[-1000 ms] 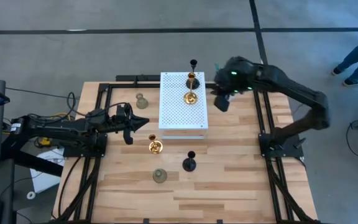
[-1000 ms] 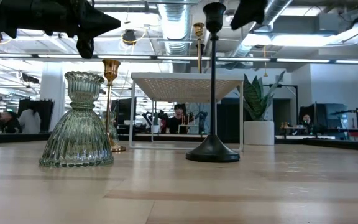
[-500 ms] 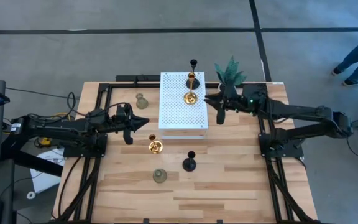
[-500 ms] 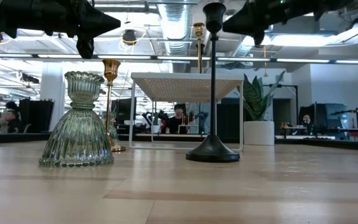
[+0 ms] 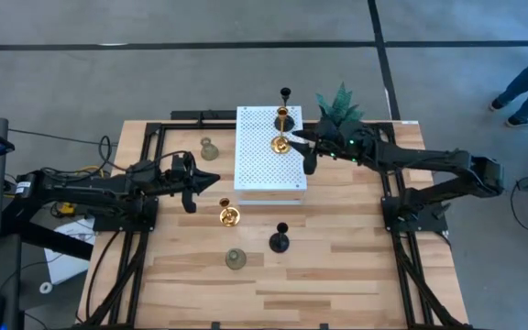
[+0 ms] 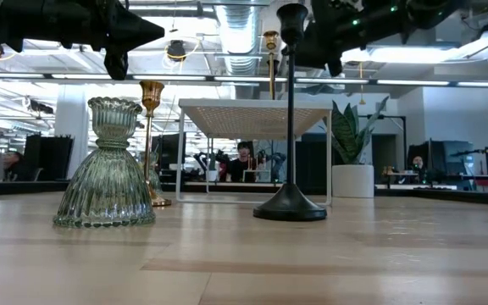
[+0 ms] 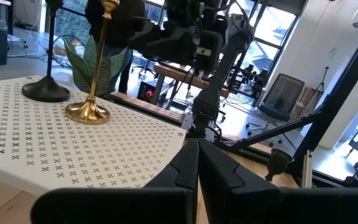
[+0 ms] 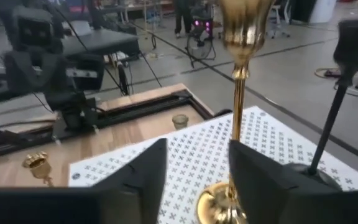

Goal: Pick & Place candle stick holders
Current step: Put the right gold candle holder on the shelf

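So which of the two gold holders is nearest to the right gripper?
The gold holder standing on the white perforated platform; the right gripper is beside it. The other gold holder stands on the wooden table.

Wooden plank table [image 5: 356, 275] with a black frame along its edges. White perforated platform [image 5: 259, 179] sits at the middle of the far half. Directly on the wood: 1 pale green holder [image 5: 208, 148] left of the platform near the far edge, 1 gold holder [image 5: 229, 216] just off the platform's near-left corner, 1 black holder [image 5: 280, 241] and 1 pale green holder [image 5: 236, 259] nearer the front edge. Potted plant [image 5: 339, 103] at the far edge, right of the platform.
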`<act>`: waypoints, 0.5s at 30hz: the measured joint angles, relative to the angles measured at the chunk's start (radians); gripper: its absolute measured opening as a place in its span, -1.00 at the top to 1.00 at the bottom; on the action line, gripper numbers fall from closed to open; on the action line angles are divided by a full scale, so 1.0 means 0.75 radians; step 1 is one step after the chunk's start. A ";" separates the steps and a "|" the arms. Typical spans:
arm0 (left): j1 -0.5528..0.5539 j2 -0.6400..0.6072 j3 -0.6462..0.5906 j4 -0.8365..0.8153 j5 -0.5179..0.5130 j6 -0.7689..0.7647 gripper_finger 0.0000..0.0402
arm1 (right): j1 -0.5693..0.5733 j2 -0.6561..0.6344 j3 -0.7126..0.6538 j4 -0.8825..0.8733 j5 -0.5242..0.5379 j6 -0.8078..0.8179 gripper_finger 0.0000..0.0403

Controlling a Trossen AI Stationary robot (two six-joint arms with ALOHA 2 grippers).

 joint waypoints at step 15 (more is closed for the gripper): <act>0.000 0.000 0.000 -0.001 0.000 0.000 0.95 | -0.063 0.159 0.129 0.031 0.069 -0.013 -0.08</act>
